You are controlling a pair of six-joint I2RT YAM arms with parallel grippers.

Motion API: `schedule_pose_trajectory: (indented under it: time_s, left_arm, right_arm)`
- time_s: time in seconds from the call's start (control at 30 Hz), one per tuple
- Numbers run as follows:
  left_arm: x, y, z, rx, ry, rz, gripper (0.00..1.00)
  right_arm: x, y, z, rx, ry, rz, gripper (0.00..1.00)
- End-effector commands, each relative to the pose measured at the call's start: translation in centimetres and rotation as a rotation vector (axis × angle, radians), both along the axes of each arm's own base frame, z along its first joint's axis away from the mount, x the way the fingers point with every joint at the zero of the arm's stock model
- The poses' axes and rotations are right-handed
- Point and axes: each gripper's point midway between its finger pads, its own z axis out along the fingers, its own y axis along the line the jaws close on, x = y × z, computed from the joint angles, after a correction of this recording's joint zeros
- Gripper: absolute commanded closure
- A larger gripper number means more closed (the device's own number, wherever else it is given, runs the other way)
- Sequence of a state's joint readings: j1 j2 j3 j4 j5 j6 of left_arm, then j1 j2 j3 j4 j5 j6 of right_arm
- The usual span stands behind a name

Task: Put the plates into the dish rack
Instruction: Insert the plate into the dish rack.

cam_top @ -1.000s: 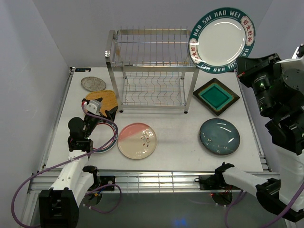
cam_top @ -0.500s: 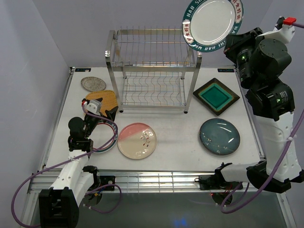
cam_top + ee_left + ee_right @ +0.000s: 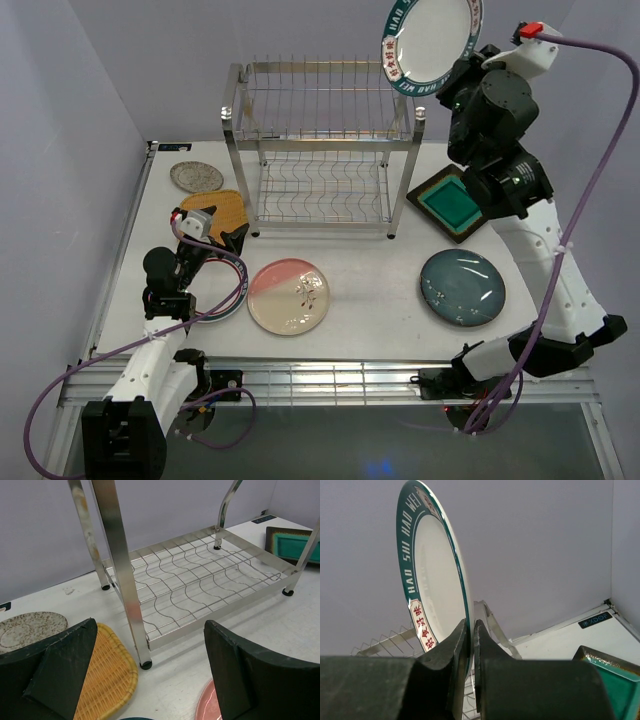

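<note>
Right fingers (image 3: 462, 652): clenched on the lower rim of the green-rimmed plate (image 3: 432, 585); both tips pinched the rim between them
Green-rimmed plate: stood on edge in that grip, lifted high above the right end of the dish rack (image 3: 320, 150); it touched no wire
Left fingers (image 3: 60, 675): released and spread wide, grasping nothing; they hung low over the near part of the yellow woven plate (image 3: 107, 675) and faced the rack's lower shelf
Dish rack: stood at the middle of the table's (image 3: 370, 330) far edge; both tiers held no plate
Silver-grey plate (image 3: 196, 177): lay flat near the far left corner, just beyond the yellow woven plate
Pink-cream plate (image 3: 288, 296): lay flat toward the middle of the near edge
Dark blue-grey plate (image 3: 462, 287): lay flat toward the right edge, near half
Brown square plate (image 3: 450, 205): teal centre; lay right of the rack, partly hidden by the right arm
Dark-rimmed plate (image 3: 228, 308): partly hidden under the left arm, beside the pink-cream plate
</note>
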State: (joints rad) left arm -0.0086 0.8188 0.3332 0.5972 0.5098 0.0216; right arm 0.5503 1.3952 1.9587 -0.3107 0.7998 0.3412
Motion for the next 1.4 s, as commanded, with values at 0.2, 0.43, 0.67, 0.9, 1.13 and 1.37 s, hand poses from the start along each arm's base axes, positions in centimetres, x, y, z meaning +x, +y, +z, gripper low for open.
schedule_pose_trajectory:
  time_s: [0.2,0.43,0.67,0.9,1.13,1.37]
  left_arm:
    - [0.1,0.0,0.8,-0.011,0.005,0.006,0.02]
    - [-0.2,-0.1,1.0,-0.011,-0.005,-0.003,0.02]
    - [-0.2,-0.2,1.1,-0.009,-0.006,-0.006,0.02]
    - [-0.5,0.0,1.3,-0.01,-0.017,0.0,0.02]
    - [-0.6,-0.2,1.3,-0.009,-0.018,-0.009,0.02]
    - [-0.5,-0.2,1.1,-0.008,-0.01,-0.012,0.02]
  right_arm:
    - [-3.0,1.9,6.3,-0.104,-0.183,-0.247,0.92]
    - [-2.6,2.8,6.9,-0.19,-0.149,-0.379,0.92]
    - [-1.7,3.5,5.8,-0.283,-0.106,-0.439,0.92]
    - [-1.2,4.1,5.4,-0.367,-0.102,-0.436,0.92]
    - [0.1,5.6,4.0,-0.463,-0.064,-0.44,0.92]
    - [2.4,6.4,1.5,-0.534,-0.008,-0.466,0.92]
